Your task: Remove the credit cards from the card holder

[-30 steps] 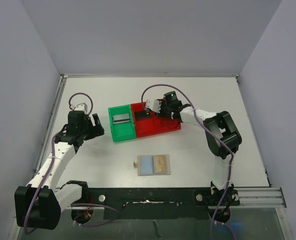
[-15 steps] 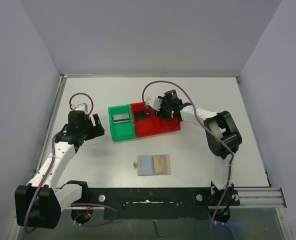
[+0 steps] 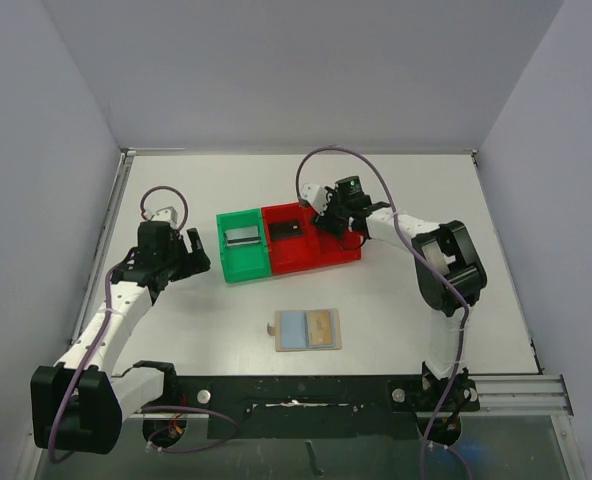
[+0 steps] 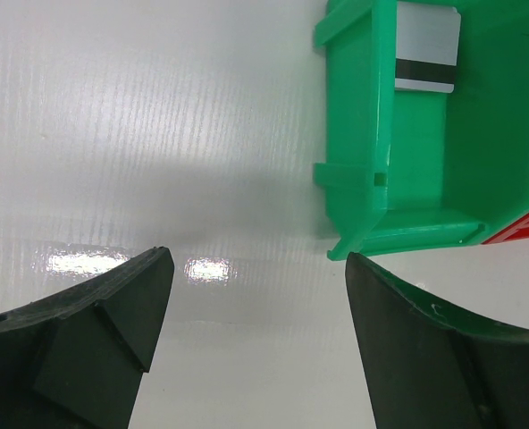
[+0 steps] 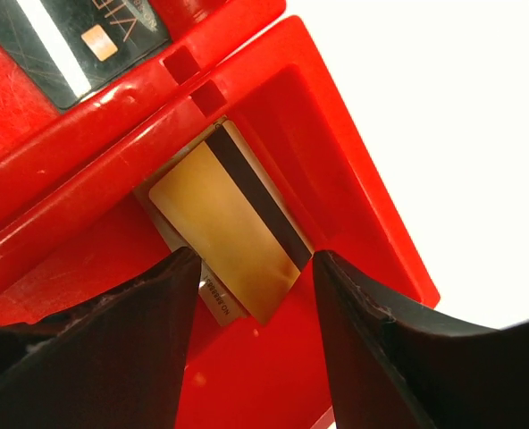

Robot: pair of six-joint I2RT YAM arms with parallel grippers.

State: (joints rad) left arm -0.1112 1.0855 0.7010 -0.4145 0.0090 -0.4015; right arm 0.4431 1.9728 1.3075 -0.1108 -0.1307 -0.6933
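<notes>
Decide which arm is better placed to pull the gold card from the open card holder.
Probably right: the left gripper is open and empty, but the right gripper, which has just let go of another gold card in the red bin, is nearer the card holder.

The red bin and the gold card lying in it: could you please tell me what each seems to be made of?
The red bin looks like glossy moulded plastic: soft highlights on its ribs and rounded edges. The gold card is probably thin plastic with a satin metallic face and a dark stripe; real metal cannot be excluded.
</notes>
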